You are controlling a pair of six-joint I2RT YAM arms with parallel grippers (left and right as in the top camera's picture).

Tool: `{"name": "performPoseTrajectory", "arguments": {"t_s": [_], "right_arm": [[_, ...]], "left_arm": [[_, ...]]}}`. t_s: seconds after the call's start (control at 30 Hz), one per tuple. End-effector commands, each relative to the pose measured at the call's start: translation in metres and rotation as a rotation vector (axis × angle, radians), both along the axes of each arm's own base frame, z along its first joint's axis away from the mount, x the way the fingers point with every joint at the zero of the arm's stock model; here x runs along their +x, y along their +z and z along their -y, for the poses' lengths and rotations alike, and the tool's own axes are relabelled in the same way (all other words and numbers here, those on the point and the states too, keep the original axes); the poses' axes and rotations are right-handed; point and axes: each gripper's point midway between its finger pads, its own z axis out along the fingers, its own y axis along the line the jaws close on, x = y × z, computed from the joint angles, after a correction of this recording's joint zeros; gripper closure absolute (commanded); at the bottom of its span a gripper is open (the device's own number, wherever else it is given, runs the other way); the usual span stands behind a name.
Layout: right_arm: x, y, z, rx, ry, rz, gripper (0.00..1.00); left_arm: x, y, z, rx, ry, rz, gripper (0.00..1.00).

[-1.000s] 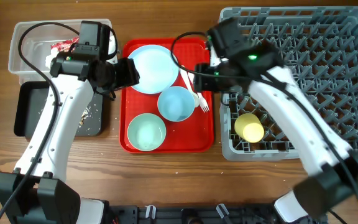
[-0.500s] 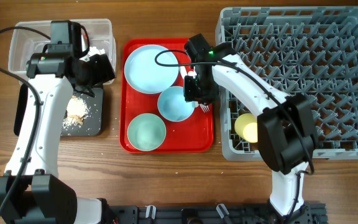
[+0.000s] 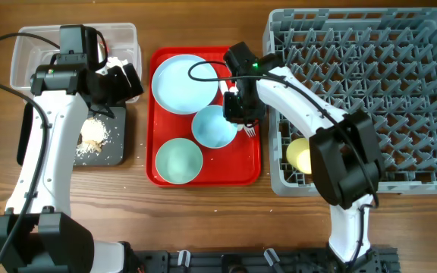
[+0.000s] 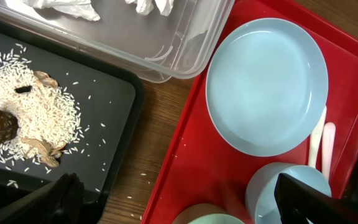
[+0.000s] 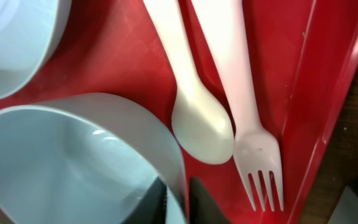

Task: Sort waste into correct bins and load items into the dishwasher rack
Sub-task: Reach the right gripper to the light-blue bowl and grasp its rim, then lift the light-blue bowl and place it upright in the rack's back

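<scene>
My right gripper (image 3: pixel 237 111) (image 5: pixel 176 186) is shut on the right rim of the light blue bowl (image 3: pixel 215 127) (image 5: pixel 73 162), one finger inside the wall and one outside. The white spoon (image 5: pixel 194 118) and fork (image 5: pixel 247 112) lie just beside it on the red tray (image 3: pixel 241 173). My left gripper (image 3: pixel 127 81) (image 4: pixel 185 205) hangs open and holds nothing, between the clear tub (image 3: pixel 29 45) and the light blue plate (image 3: pixel 184 83) (image 4: pixel 266 84). A pale green bowl (image 3: pixel 179 161) sits at the tray's front. Napkins (image 4: pixel 64 7) lie in the tub. Food scraps (image 4: pixel 23 118) lie on the black tray (image 3: pixel 44 148).
The grey dishwasher rack (image 3: pixel 370 91) fills the right side, with a yellow cup (image 3: pixel 304 155) in its front left corner. Loose rice grains lie on the wood between the black tray and the red tray. The tub's wall stands close behind my left gripper.
My right arm came down at the red tray and shut on the blue bowl's rim. My left arm pulled back from the plate toward the tub and opened wider.
</scene>
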Motion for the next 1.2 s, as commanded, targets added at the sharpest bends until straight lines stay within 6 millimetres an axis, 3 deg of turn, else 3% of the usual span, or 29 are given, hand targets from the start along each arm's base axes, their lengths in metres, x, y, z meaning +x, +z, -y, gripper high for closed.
{"name": "performPoseTrajectory", "arguments": {"t_s": [0.0,0.17,0.23,0.33,0.47,0.53,0.63,0.77,0.87,0.97,1.17], "right_arm": [[-0.002,-0.014,0.004,-0.032,0.011,-0.016,0.96],[-0.001,-0.012,0.004,-0.028,0.031,-0.008,0.95],[0.004,-0.001,0.008,-0.022,0.032,0.008,0.96],[0.021,0.037,0.016,0.013,0.005,0.08,0.96],[0.046,0.11,0.039,0.051,-0.043,0.255,0.96],[0.06,0.148,0.069,-0.005,-0.135,0.379,0.96],[0.08,0.205,0.144,-0.213,-0.412,0.612,0.96],[0.099,0.25,0.211,-0.461,-0.616,0.843,0.96],[0.117,0.26,0.232,-0.584,-0.653,0.935,0.96],[0.139,0.26,0.237,-0.678,-0.619,0.992,0.96],[0.184,0.232,0.242,-0.961,-0.454,1.016,0.96]], "left_arm": [[0.001,0.003,-0.004,0.014,0.004,0.008,0.0],[0.001,0.003,-0.004,0.014,0.004,0.008,0.0],[0.001,0.003,-0.004,0.014,0.004,0.008,0.0],[0.001,0.003,-0.004,0.014,0.004,0.007,0.0],[0.001,0.003,-0.004,0.015,0.004,0.008,0.0],[0.001,0.003,-0.004,0.014,0.004,0.007,0.0],[0.001,0.003,-0.004,0.014,0.004,0.008,0.0],[0.001,0.003,-0.004,0.014,0.004,0.007,0.0],[0.001,0.003,-0.004,0.014,0.004,0.007,0.0],[0.001,0.003,-0.004,0.014,0.004,0.007,0.0],[0.001,0.003,-0.004,0.014,0.004,0.008,0.0]]}}
